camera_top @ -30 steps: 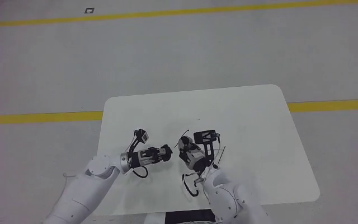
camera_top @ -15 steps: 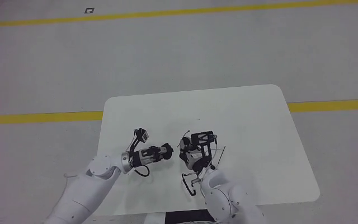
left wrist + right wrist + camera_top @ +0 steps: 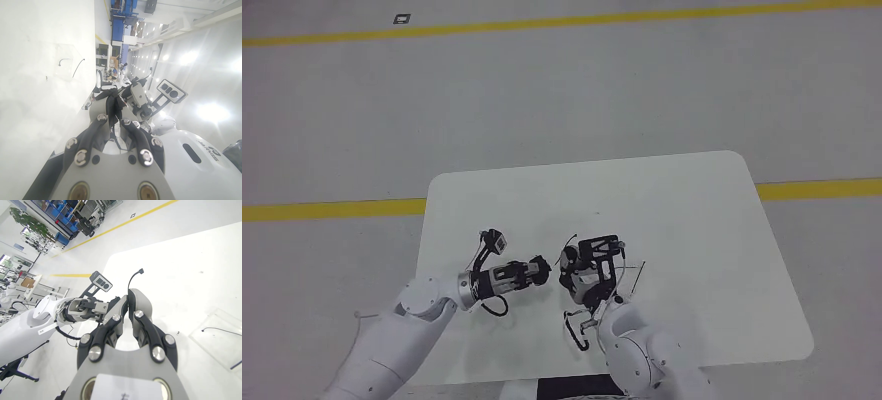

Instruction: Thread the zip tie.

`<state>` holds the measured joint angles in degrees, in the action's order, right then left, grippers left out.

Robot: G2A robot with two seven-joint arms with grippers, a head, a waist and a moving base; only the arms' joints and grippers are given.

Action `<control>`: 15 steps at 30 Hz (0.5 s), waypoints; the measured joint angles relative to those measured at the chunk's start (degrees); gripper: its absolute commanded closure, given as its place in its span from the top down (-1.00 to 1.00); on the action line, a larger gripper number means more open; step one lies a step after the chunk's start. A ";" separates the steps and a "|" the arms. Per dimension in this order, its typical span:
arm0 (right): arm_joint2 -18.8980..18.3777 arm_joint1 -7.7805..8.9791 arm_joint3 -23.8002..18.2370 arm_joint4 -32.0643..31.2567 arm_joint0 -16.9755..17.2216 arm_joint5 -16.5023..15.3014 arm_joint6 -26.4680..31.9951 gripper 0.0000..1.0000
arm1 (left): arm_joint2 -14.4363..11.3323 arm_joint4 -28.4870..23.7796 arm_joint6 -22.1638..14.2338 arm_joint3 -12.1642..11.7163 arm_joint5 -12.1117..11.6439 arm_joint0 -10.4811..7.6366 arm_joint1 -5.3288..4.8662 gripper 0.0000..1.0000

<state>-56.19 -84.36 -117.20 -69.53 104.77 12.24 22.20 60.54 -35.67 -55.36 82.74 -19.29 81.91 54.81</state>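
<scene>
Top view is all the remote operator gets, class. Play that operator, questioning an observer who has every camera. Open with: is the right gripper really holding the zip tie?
Observer: Yes. The right wrist view shows the right gripper shut on the black zip tie, its head end curving out beyond the jaws.
Operator: And the left gripper?
Observer: The left gripper is shut too; whether it pinches the tie's tail, I cannot tell.
Operator: Any spares?
Observer: A clear tray on the table holds a spare tie.
</scene>
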 measured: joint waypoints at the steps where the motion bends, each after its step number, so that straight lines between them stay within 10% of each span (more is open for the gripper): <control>1: 0.06 0.06 -0.01 0.29 -0.03 0.00 0.04 -1.00 | 0.00 0.00 0.00 0.00 0.00 0.00 0.00 -1.00; 15: 0.73 1.19 -0.89 0.79 0.25 0.59 0.14 -1.00 | 0.00 0.00 0.00 0.00 0.00 0.00 0.00 -1.00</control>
<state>-55.47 -83.17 -118.08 -68.74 105.02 12.83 22.33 60.54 -35.67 -55.36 82.74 -19.29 81.91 54.81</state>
